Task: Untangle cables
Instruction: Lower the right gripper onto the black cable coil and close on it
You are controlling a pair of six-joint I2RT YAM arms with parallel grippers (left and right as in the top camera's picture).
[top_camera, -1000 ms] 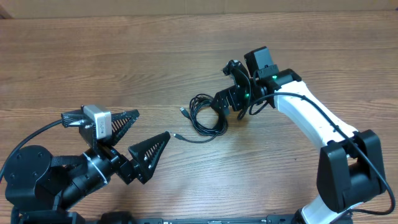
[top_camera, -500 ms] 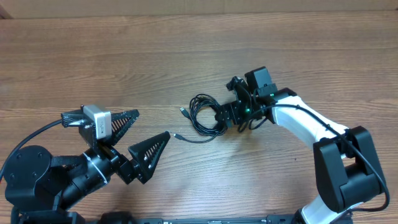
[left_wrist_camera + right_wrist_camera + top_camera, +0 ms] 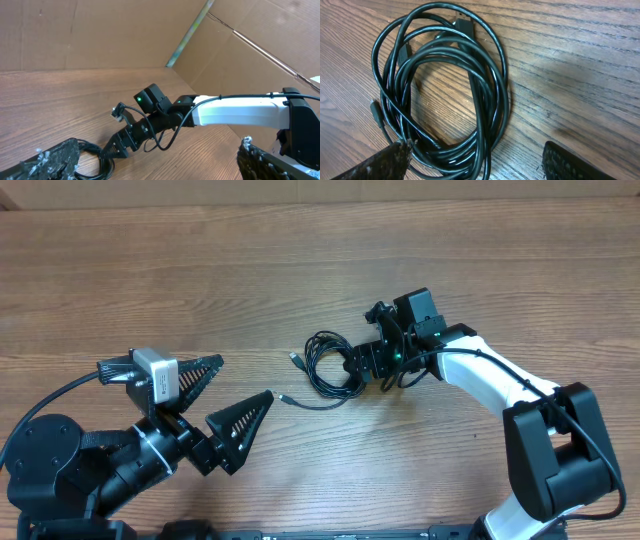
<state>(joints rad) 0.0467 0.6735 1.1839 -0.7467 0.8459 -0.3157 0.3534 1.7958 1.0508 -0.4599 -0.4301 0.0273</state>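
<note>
Cables (image 3: 490,107): lying coiled on your wooden surface (image 3: 300,260).
Right tool (image 3: 357,366): standing apart, straddling the coil's edge.
Left tool (image 3: 232,395): gaping wide, holding nothing, well away.

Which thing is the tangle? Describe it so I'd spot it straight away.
On the wooden table, follow the white arm to its black tip near the middle. Beside that tip lie the cables: thin black cords coiled in loose loops with small plug ends, far thinner than the wires fixed to the arms.

Wood-grain table (image 3: 200,280), brown cardboard wall (image 3: 75,30) behind it
</note>
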